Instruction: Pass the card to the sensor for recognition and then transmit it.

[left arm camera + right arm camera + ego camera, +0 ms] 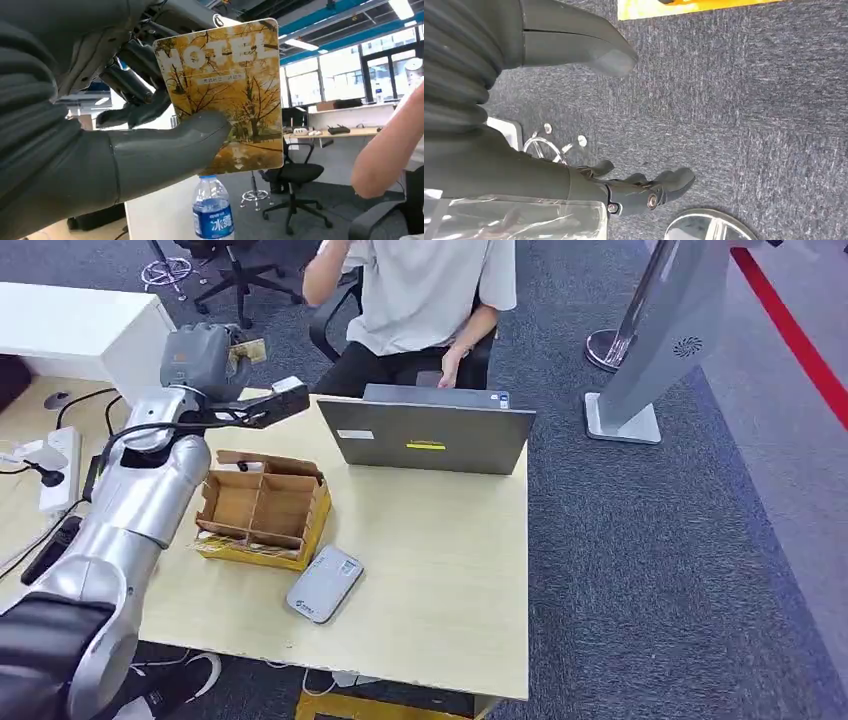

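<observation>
My left hand is raised above the table's far left corner. It holds a card toward the seated person. In the left wrist view the card is a yellow autumn-tree picture printed "HOTEL", pinched between the thumb on its face and the dark fingers behind it. The grey flat sensor lies on the wooden table, near the front edge and well below the raised hand. My right hand hangs over grey carpet with its fingers apart and nothing in it.
A compartmented cardboard box sits beside the sensor, just right of my left forearm. A grey laptop stands at the table's far edge before a seated person. A power strip lies at the left. A water bottle stands below the card.
</observation>
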Available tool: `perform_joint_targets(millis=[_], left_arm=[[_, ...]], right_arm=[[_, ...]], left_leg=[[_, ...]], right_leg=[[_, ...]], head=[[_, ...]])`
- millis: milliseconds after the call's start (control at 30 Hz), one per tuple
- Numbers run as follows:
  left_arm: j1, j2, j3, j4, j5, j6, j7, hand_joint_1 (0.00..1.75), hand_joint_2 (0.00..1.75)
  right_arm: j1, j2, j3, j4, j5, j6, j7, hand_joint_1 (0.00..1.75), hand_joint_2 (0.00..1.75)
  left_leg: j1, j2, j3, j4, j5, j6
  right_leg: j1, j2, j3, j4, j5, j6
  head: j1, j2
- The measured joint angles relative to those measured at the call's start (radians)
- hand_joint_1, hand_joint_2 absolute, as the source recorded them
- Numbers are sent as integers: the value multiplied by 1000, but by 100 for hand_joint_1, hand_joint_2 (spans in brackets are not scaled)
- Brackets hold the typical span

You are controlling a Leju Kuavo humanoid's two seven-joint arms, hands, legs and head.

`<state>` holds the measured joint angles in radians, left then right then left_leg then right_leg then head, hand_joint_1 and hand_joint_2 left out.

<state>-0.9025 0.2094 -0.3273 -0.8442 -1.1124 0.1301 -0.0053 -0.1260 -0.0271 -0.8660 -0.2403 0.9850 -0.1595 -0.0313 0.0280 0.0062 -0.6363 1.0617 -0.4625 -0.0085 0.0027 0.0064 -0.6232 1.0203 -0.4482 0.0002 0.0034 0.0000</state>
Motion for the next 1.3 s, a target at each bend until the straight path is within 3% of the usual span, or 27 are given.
perform_joint_targets(millis=[167,467,533,667,900,967,1000,1033,1067,1100,1300], left_arm=[[105,14,0,-133,-2,119,-19,175,175],[464,90,-26,-639,-66,236,-51,175,175],[518,102,-35,-707,-72,242,-59,175,175],[590,121,-38,-804,-83,265,-81,175,175],[596,122,-39,-811,-85,264,-82,175,175],[635,138,-50,-846,-101,223,-82,175,175],[663,164,-74,-863,-105,124,-71,175,175],[665,217,-106,-859,-73,-17,-57,175,175],[647,261,-153,-820,-32,-102,-62,175,175],[631,279,-196,-763,-20,-130,-69,175,175],[603,289,-258,-700,-9,-156,-69,175,175]], right_arm=[[10,0,-12,0,-6,-6,-7,0,175],[42,0,-52,1,-24,-20,-37,0,175],[47,0,-60,2,-30,-20,-39,0,175],[47,0,-72,3,-38,-21,-42,0,175],[47,0,-73,3,-39,-21,-42,0,175],[48,0,-80,3,-40,-22,-42,0,175],[51,0,-92,3,-40,-22,-39,0,175],[51,0,-100,3,-33,-22,-35,0,175],[52,0,-111,3,-21,-21,-34,0,175],[51,0,-116,3,-15,-19,-33,0,175],[51,0,-122,3,1,-19,-33,0,175]], left_leg=[[0,0,0,-1,0,0],[-1,0,3,-2,-6,-1],[-1,-1,2,-2,-6,-1],[-1,0,3,-2,-6,-1],[-1,0,3,-2,-6,-1],[-1,0,3,-2,-6,-1],[-1,-1,3,-2,-6,-1],[-1,-1,4,-3,-6,-1],[-1,-1,4,-3,-6,-1],[-1,-1,4,-3,-6,-1],[-2,-1,4,-3,-6,-1]], right_leg=[[0,0,0,0,0,0],[-2,1,1,-1,-6,0],[-3,0,2,0,-8,2],[-3,0,2,0,-8,2],[-3,0,2,0,-8,2],[-3,0,3,0,-8,2],[-3,0,2,0,-8,1],[-2,0,2,0,-8,1],[-2,0,2,0,-8,1],[-2,0,3,0,-8,1],[-3,0,3,0,-8,1]], head=[[0,0],[-4,0],[-1,0],[-2,0],[-2,0],[-2,0],[-2,0],[-2,0],[-2,0],[-2,0],[-2,0]])
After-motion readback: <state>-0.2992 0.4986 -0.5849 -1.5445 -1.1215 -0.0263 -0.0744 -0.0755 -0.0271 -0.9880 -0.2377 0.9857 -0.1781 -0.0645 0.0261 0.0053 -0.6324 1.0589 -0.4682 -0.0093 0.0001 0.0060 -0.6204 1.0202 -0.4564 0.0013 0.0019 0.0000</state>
